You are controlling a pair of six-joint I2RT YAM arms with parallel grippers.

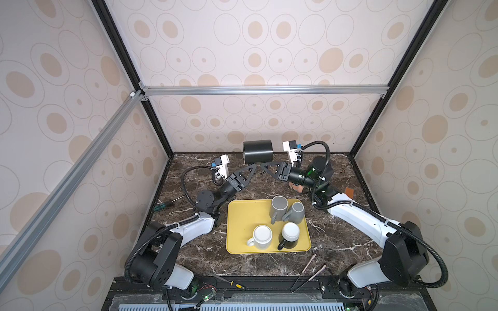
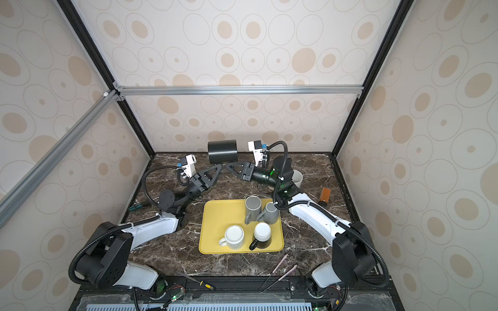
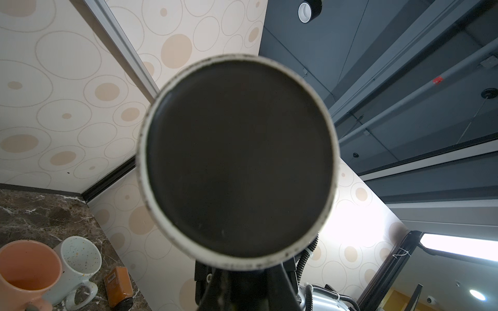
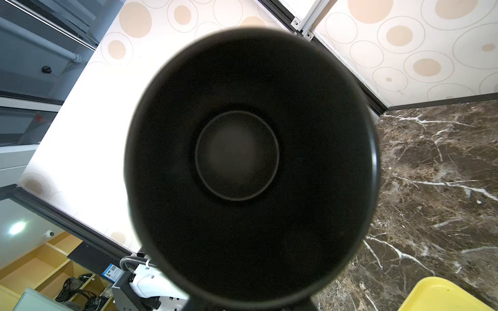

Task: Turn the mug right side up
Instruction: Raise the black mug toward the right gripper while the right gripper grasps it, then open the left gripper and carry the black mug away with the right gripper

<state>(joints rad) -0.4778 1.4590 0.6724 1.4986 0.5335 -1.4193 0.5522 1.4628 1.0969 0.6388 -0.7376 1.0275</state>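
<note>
In both top views the black mug [image 1: 258,151] [image 2: 222,151] hangs on its side in the air over the back of the counter [image 1: 336,242], well apart from the yellow tray [image 1: 242,215]. The left fingers [image 1: 248,172] and right fingers [image 1: 270,167] meet tip to tip just under it, both narrow. The handle is hidden, so that is likely what they have.

Left wrist now: the black mug [image 3: 237,161] shows its base, ringed by a pale bare foot, and the left fingers look pinched on it from below.

Right wrist: the view goes straight down the black mug [image 4: 250,161], into its open mouth. I cannot tell whether the right fingers actually grip.

It looks ceramic, so stiff, weighty, glossy-slick and easily chipped. I'd say the handle or the rim wall is the sure hold.
</note>
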